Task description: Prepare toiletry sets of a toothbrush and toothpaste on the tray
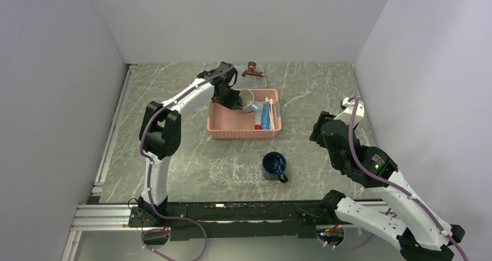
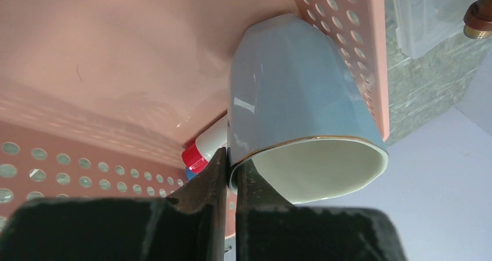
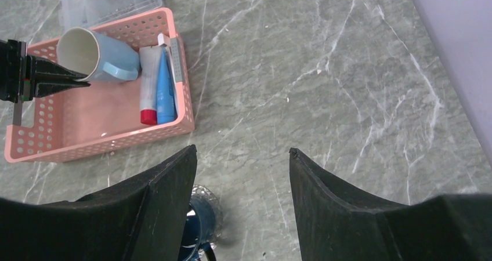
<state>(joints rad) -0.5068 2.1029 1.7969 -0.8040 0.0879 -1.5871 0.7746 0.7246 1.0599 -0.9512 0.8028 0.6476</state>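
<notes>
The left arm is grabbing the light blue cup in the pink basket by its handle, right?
Not by its handle. The left gripper is pinching the light blue cup in the pink basket by its rim. The left wrist view shows it clamped on the rim's edge.

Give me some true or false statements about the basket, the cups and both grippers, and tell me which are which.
1. The left gripper is clamped on the rim of the pale blue cup. True.
2. That cup stands upright. True.
3. The right gripper holds a tube. False: its jaws are open and empty above the table.
4. The dark blue mug sits on the clear tray. True.
5. The blue toothpaste tube lies in the pink basket. True.
</notes>
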